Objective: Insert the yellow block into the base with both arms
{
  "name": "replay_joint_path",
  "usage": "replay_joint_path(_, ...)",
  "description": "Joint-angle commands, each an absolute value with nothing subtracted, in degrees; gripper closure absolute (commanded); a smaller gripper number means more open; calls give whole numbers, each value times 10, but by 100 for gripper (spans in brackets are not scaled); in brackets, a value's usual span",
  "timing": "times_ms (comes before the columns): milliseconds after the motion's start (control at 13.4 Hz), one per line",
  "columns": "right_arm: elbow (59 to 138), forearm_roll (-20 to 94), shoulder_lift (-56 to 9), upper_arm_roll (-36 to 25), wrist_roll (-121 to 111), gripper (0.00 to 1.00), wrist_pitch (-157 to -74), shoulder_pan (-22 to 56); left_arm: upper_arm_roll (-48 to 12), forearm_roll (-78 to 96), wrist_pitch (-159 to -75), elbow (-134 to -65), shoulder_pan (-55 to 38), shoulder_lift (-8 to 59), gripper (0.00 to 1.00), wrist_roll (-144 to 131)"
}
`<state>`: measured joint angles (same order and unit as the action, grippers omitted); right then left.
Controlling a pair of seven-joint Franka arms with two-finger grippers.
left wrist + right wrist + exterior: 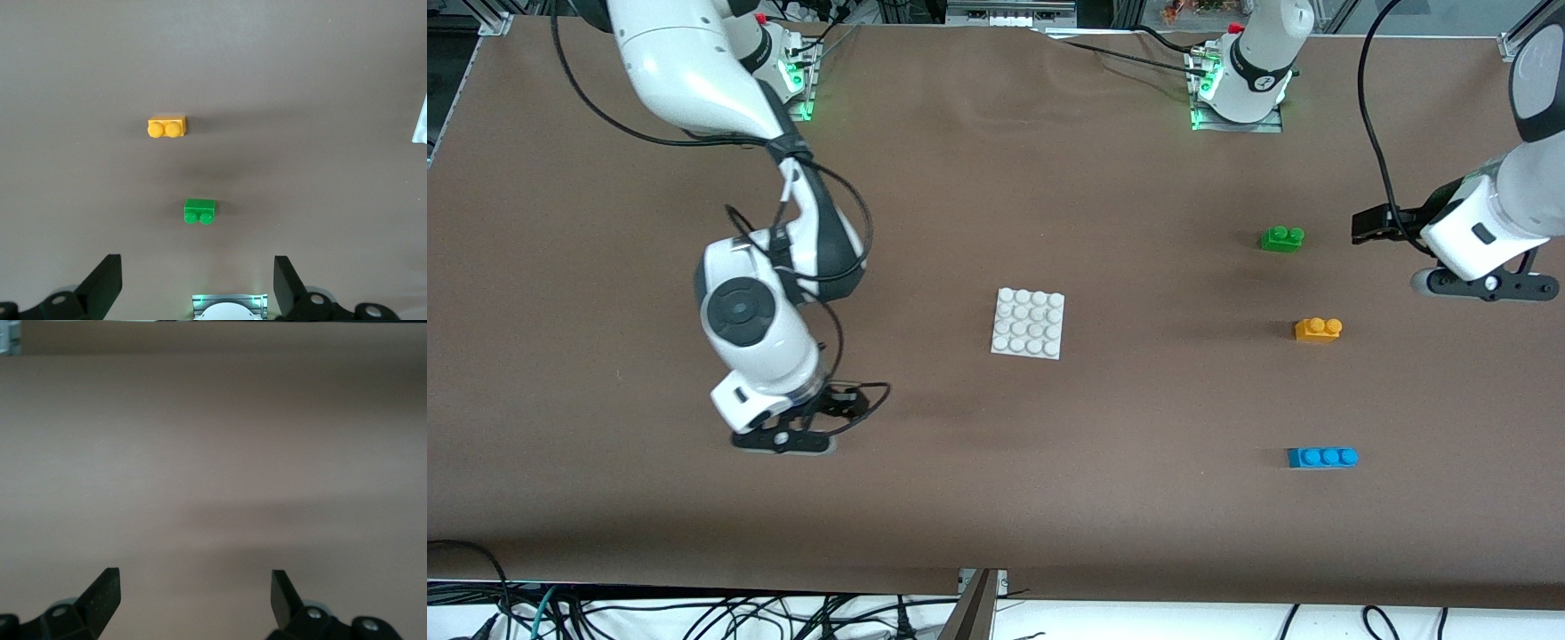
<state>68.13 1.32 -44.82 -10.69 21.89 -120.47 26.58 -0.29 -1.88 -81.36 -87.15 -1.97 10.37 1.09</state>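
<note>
Yellow block (1318, 330), lying between the green brick (1282, 238) and blue brick (1322, 458), looks light, rigid and slick, so I'd pinch its flat long sides below the studs with my wide-open left gripper (198, 283), while the right gripper (195, 600), equally wide, waits over bare table away from the base (1029, 323).

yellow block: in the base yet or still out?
Out. The yellow block lies studs-up on the table, well apart from the base, toward the left arm's end. The base's studs are all bare. Neither gripper holds anything.
</note>
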Motion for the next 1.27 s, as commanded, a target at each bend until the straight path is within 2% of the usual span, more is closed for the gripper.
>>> replay_joint_path(0,690,9,-418,-103,208,0,-1187,248,0,-8,-796,-851,-15,117,0,23)
replay_joint_path(149,694,8,-401,-103,171,0,-1187,226,0,-9,-796,-849,-15,125,0,24)
replay_joint_path(597,743,9,-255,-100,73,0,-1138,110,0,-6,-793,-847,-11,116,0,30)
replay_joint_path(746,762,10,-220,-100,66,0,-1138,89,0,-5,-795,-847,-11,99,0,24)
replay_joint_path(1044,862,9,-117,-99,-26,0,-1123,67,3,-8,-797,-856,-4,41,0,30)
replay_joint_path(1193,878,2,-98,-99,-58,0,-1115,49,2,-4,-798,-856,12,30,0,66)
